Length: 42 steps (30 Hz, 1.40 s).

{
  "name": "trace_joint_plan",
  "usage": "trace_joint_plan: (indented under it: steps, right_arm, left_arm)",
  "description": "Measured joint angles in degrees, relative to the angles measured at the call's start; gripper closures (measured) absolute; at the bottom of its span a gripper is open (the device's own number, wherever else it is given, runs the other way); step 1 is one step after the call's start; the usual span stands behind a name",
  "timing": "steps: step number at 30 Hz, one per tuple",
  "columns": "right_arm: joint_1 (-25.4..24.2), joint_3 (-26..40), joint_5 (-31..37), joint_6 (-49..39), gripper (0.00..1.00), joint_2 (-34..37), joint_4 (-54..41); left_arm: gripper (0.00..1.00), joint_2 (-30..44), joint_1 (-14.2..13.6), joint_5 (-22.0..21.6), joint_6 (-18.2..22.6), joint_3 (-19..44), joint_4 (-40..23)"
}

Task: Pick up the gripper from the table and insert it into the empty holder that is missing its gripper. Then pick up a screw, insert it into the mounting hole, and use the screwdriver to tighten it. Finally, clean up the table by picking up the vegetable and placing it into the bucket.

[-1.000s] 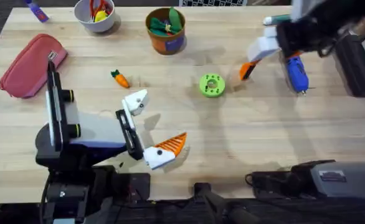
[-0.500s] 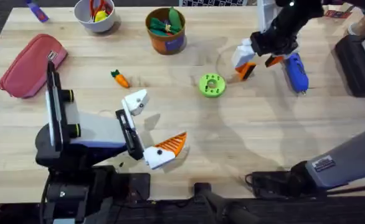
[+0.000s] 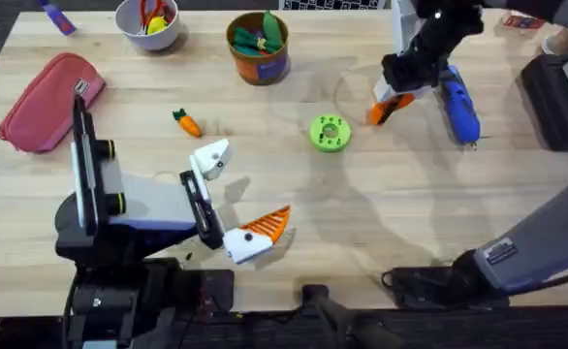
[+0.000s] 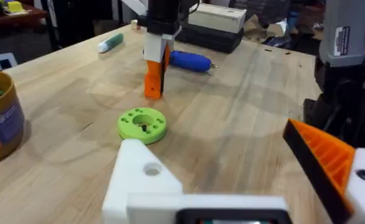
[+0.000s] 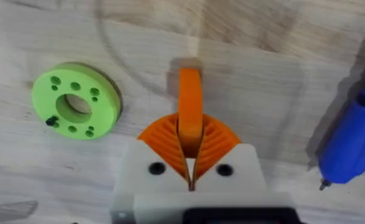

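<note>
The right claw [image 3: 393, 95] has swung in over the far right of the bench [image 3: 381, 213] and closed down: a second ago it was open beside the loose orange gripper finger [image 5: 190, 102], and now its ribbed pads [image 5: 217, 138] pinch that finger, which stands on the wood between the green screw disc [image 3: 330, 133] and the blue screwdriver [image 3: 457, 109]. It looks not yet lifted, though contact with the wood is hard to judge. So the first pick is secured; transfer comes next. The left claw [image 3: 236, 194] waits spread wide, empty, its bare white holder [image 4: 146, 180] facing the disc. The carrot [image 3: 186, 122] lies short of the bucket [image 3: 259, 47].
</note>
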Motion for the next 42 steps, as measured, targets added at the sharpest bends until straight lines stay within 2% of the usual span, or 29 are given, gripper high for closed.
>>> trace_joint_plan:
  steps: [2,13,17,21,27,30,36,42]
  right_arm:
    - [0.0,0.1,0.0,0.0,0.989,0.0,0.0]
    - [0.1,0.1,0.0,1.2,0.99,-0.9,-0.5]
    - [0.1,0.1,-0.1,4.0,0.99,-6.1,-0.5]
    - [0.1,0.1,-3.1,5.7,0.99,-14.1,-0.1]
    - [0.1,-0.4,-12.6,6.4,0.991,-23.1,4.6]
    - [0.1,-3.2,-19.2,6.8,0.991,-27.1,8.9]
    - [0.1,-14.0,-32.4,9.6,0.991,-33.0,19.0]
    - [-0.1,-27.1,-49.6,15.0,0.991,-34.9,36.6]
  left_arm:
    - [0.016,0.0,0.0,0.0,0.0,0.0,0.0]
    - [0.015,0.0,0.0,0.0,0.0,0.0,0.0]
    - [0.015,0.0,0.0,0.0,0.0,0.0,0.0]
    - [0.016,0.0,0.0,0.0,0.0,0.0,0.0]
    - [0.015,0.0,0.0,0.0,0.0,0.0,0.0]
    - [0.015,0.0,0.0,0.0,0.0,0.0,0.0]
    - [0.015,0.0,0.0,0.0,0.0,0.0,0.0]
    - [0.015,0.0,0.0,0.0,0.0,0.0,0.0]
